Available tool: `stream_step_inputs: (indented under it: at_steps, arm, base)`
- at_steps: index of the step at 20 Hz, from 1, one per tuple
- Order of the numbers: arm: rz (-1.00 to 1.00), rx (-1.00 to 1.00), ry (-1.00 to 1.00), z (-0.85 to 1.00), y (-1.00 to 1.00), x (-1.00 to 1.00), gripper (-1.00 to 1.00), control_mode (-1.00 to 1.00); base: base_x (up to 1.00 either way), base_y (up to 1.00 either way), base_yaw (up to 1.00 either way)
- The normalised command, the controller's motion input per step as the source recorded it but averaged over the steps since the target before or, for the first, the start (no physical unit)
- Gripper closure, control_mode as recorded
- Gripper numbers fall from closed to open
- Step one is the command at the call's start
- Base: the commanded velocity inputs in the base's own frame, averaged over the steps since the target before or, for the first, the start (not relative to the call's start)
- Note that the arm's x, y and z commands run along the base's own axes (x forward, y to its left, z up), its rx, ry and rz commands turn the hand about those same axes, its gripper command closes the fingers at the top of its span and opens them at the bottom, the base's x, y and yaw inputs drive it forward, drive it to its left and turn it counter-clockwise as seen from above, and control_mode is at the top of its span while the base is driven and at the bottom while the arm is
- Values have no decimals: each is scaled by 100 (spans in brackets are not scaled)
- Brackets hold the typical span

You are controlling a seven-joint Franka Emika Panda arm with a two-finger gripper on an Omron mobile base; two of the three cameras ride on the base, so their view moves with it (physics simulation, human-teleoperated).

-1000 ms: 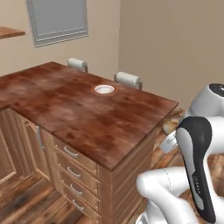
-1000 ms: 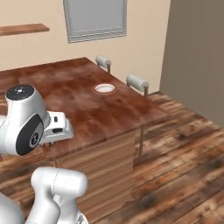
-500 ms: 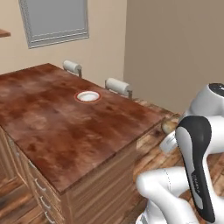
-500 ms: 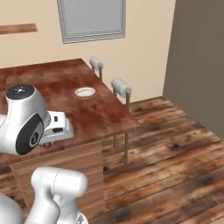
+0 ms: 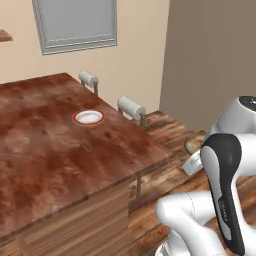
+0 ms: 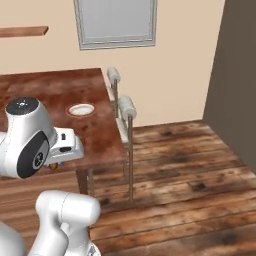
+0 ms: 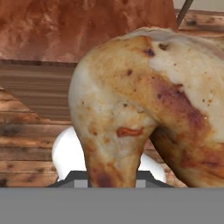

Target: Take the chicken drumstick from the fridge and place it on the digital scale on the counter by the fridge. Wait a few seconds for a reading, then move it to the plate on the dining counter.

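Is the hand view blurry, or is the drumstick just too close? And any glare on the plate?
Hand view: the chicken drumstick sits very close, sharp enough to show browned skin. Left base view: the plate is evenly lit, no glare, edges slightly soft. Right base view: the same flat light.

A wide reddish-brown wood counter (image 5: 60,165) is filling the left half of the left base view and the upper left of the right base view, and is showing along the top of the hand view. A small white plate with a reddish-orange rim (image 5: 88,117) is lying directly on it, in the upper middle of the slab in the left base view and near the slab's right edge in the right base view. A plank wood floor (image 6: 190,180) is spreading under and beside the counter, across the lower right of the right base view.
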Motion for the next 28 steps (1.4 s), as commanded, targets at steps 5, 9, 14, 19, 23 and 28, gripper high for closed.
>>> stream_step_inputs:
  at_steps: [5, 9, 14, 19, 23, 28]
  arm:
    - [0, 0, 0, 0, 0, 0, 100, 100]
    - [0, 0, 0, 0, 0, 0, 100, 100]
    - [0, 0, 0, 0, 0, 0, 100, 100]
    - [0, 0, 0, 0, 0, 0, 100, 100]
    - [0, 0, 0, 0, 0, 0, 100, 100]
    - [0, 0, 0, 0, 0, 0, 100, 100]
  base:
    - [46, -99, 46]
    - [30, -100, 42]
    - [52, -98, 49]
    - [66, -83, 57]
    - [65, -66, 63]
    - [53, -75, 64]
